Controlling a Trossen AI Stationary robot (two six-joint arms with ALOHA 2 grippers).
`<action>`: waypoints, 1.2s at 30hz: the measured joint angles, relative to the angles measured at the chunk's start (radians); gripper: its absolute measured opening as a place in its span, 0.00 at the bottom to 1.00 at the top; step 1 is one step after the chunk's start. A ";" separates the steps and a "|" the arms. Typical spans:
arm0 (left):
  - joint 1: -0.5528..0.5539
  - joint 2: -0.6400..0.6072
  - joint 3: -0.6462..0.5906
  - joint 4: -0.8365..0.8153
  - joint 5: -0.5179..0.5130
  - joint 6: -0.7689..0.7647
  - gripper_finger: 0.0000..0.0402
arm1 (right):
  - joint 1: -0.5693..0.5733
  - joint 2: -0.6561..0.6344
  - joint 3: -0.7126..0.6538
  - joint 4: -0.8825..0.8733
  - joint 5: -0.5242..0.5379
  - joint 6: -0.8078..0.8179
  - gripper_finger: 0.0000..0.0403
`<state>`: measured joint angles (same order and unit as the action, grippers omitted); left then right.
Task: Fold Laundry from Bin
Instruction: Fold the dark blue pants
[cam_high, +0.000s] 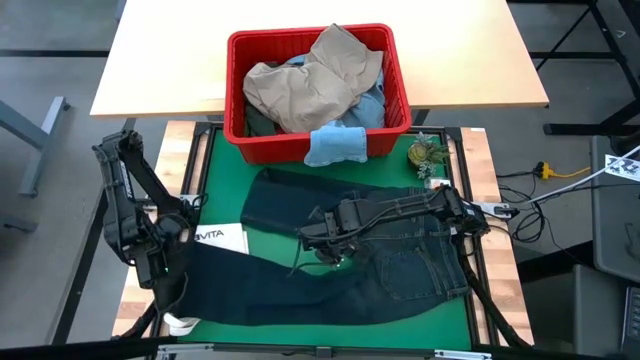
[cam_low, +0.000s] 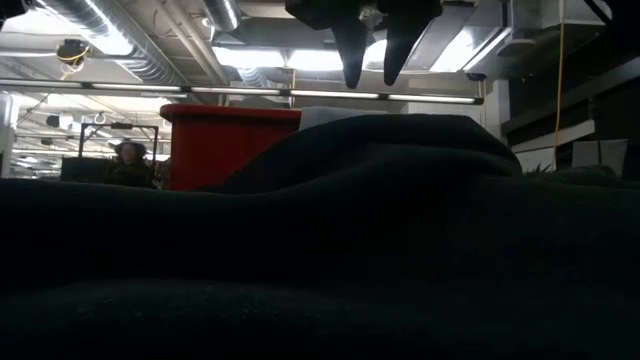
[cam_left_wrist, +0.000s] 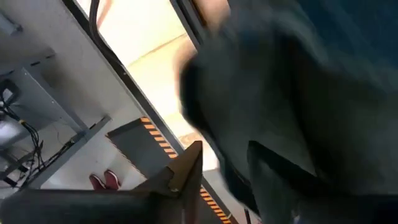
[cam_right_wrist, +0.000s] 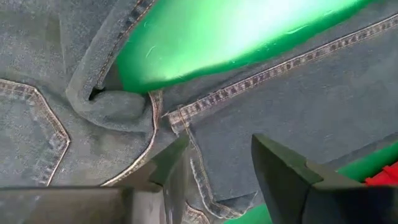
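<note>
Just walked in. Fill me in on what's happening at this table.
A two-armed robot is folding laundry. A pair of dark navy jeans lies spread on the green mat. The right hand hovers open over the crotch seam in the middle of the jeans. The left hand is at the end of one leg, at the table's left front edge. The red bin behind still holds tan trousers and other pieces, and a small light blue cloth hangs over its front rim.

The dark navy jeans (cam_high: 400, 255) are heavy matt denim with tan topstitching, lying on a smooth green mat (cam_high: 225, 170) that shows a slight sheen. The red bin (cam_high: 395, 85) is glossy slotted plastic — its khaki trousers (cam_high: 315, 80) soft, crumpled cloth. The far tabletop (cam_high: 170, 70) is pale, matt wood.
</note>
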<state>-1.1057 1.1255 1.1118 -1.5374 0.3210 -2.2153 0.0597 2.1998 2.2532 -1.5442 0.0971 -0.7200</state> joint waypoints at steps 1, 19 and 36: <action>0.000 0.000 0.000 0.009 0.000 0.009 0.33 | 0.000 0.000 0.000 -0.001 0.000 0.000 0.42; 0.000 -0.065 0.000 0.388 -0.402 0.071 0.35 | 0.013 0.000 0.000 -0.027 -0.019 0.006 0.42; 0.163 0.045 0.000 0.557 -1.089 0.811 0.35 | 0.131 -0.036 -0.062 -0.026 -0.055 0.018 0.42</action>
<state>-0.9425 1.1708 1.1118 -0.9802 -0.7679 -1.4043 0.1909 2.1639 2.1911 -1.5706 0.0417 -0.7021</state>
